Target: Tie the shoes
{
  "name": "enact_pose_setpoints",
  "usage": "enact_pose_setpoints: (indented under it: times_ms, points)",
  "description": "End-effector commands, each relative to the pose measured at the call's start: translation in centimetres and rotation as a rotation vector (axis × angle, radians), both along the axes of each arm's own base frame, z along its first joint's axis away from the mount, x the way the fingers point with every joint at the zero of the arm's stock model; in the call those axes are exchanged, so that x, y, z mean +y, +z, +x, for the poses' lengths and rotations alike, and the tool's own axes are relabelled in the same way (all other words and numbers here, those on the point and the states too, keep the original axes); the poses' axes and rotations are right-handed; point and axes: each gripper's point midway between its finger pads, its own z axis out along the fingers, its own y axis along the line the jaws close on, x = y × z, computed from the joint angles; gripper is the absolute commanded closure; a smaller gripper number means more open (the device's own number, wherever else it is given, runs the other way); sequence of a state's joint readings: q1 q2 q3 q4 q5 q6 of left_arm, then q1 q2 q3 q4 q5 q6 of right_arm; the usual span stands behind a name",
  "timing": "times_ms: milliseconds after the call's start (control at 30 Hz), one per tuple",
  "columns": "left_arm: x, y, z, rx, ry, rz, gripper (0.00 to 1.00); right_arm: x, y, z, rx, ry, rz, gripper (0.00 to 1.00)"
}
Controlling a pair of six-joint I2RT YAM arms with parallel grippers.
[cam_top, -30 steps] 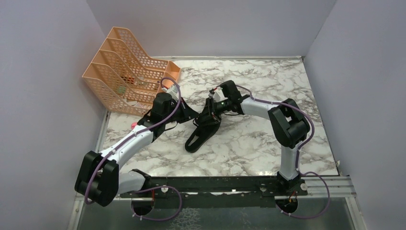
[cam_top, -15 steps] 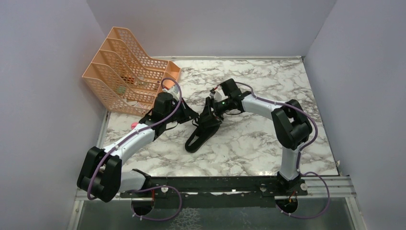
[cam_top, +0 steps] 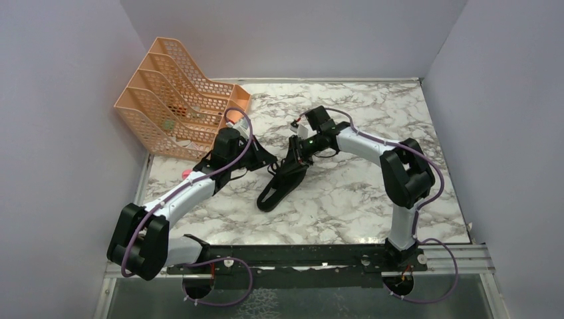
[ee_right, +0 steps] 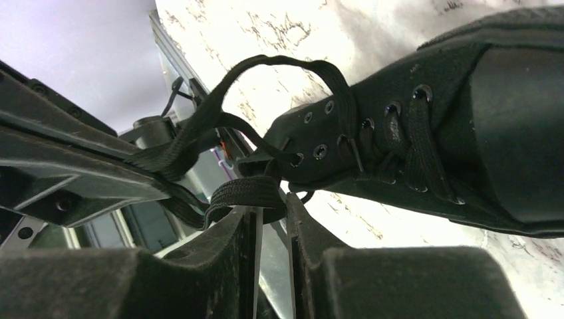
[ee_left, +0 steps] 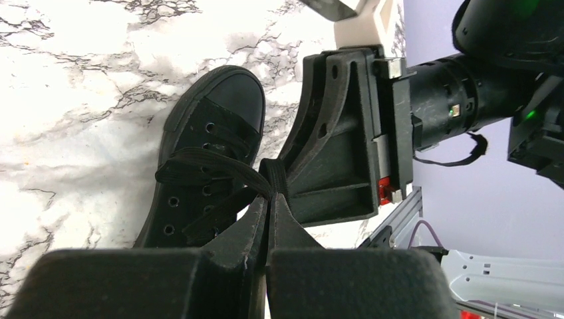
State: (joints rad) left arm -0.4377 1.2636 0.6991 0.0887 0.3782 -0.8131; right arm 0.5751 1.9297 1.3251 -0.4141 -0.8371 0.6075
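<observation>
A black low-cut shoe lies on the marble table, toe toward the back right. Both grippers meet over its laced part. My left gripper is shut on a flat black lace and holds it slack from the eyelets; its tips pinch the lace end. My right gripper comes in from the right. In the right wrist view the shoe fills the right side, and a folded band of lace sits between the narrow-set tips of the right gripper. A lace loop arches above.
An orange mesh file rack stands at the back left, just behind the left arm. Grey walls close the table on three sides. A metal rail carrying the arm bases runs along the near edge.
The right gripper closed further on the lace, its wrist shifting slightly toward the back. The left gripper kept its grip; its arm shifted a little.
</observation>
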Motion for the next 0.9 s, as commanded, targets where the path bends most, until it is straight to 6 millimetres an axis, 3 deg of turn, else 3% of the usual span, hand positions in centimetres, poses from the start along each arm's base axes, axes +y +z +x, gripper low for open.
enact_pose_setpoints:
  times_ms: [0,67,300,533,733,867]
  points:
    - [-0.3,1.0,0.3,-0.024,-0.014,-0.024,1.00,-0.6,0.4,-0.1,-0.094,0.073,-0.033,0.76]
    - [-0.2,1.1,0.3,-0.027,-0.013,-0.024,1.00,-0.9,0.6,-0.4,-0.113,0.101,-0.025,0.72]
    - [-0.3,0.7,0.3,-0.012,-0.012,-0.021,1.00,-0.4,1.1,-2.1,-0.046,0.158,0.067,0.76]
    - [-0.1,0.0,0.4,0.009,-0.005,-0.007,1.00,-1.0,1.8,-2.9,-0.076,0.190,0.084,0.48]
    - [0.0,-0.2,0.6,0.013,0.006,0.000,1.00,-1.7,1.1,-3.0,-0.142,0.223,0.056,0.39]
    - [-0.1,-0.5,0.8,0.021,0.006,0.005,1.00,-3.2,0.7,-1.8,-0.235,0.173,-0.088,0.38]
